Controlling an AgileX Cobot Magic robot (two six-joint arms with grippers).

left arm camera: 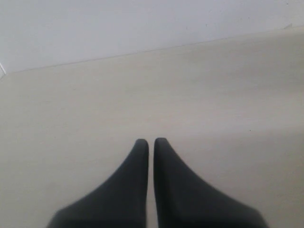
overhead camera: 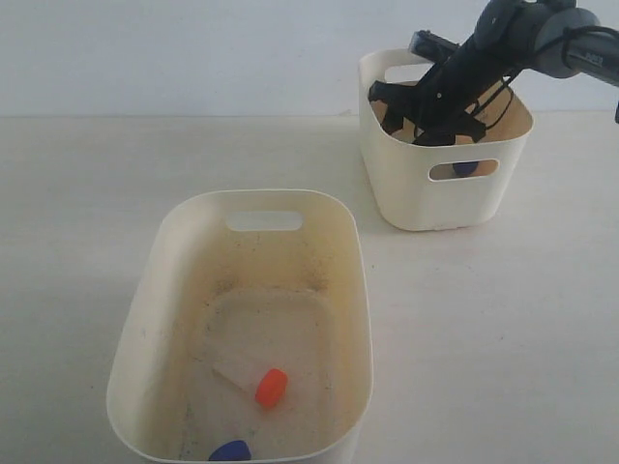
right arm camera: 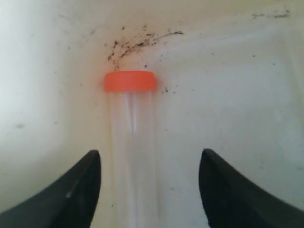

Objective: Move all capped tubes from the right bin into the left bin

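while right jaws gape astride orange-capped tube (right arm camera: 130,142), specks (right arm camera: 133,45) nearby, left jaws seemingly closed

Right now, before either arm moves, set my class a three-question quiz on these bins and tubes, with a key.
1. True or false: the right gripper is open, one finger each side of the orange-capped clear plastic tube.
2. How many caps show in the speckled cream plastic left bin? A one, B two, C four.
3. Fill in: the left gripper is ____.
Key: 1 true; 2 B; 3 shut.
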